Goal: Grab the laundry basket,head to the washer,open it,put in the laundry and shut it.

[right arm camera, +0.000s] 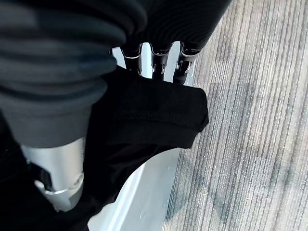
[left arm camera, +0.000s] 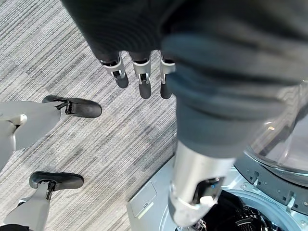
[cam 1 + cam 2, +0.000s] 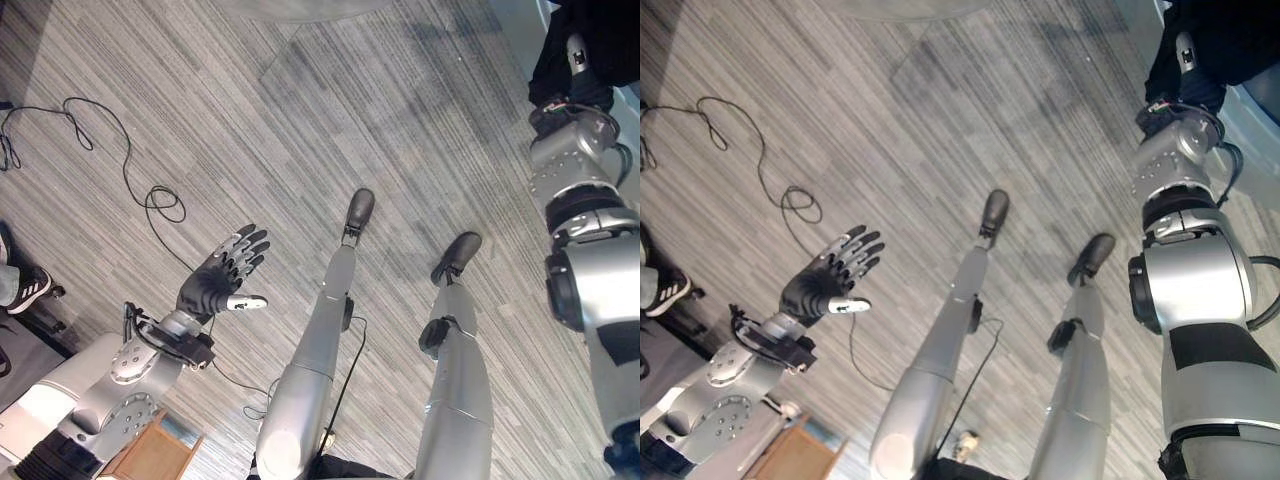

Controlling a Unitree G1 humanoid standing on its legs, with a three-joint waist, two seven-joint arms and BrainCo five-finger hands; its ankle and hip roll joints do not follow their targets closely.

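My right hand (image 1: 144,33) is raised at the far right, its fingers (image 1: 159,62) open over a black garment (image 1: 154,120) that drapes between them and the thumb (image 1: 57,187). The same garment (image 3: 590,40) hangs at the top right corner, above the washer's pale edge (image 3: 1252,112). In the left wrist view the washer (image 2: 144,202) stands with its glass door (image 2: 288,144) swung open and dark laundry (image 2: 240,216) lying in the drum. My left hand (image 3: 222,268) hovers over the carpet at the lower left, palm down, fingers spread, holding nothing.
Striped grey carpet (image 3: 330,120) covers the floor. A person's black shoe with white stripes (image 3: 25,287) is at the left edge. A brown wooden thing (image 3: 150,455) sits at the bottom left. A round grey base (image 3: 300,8) shows at the top.
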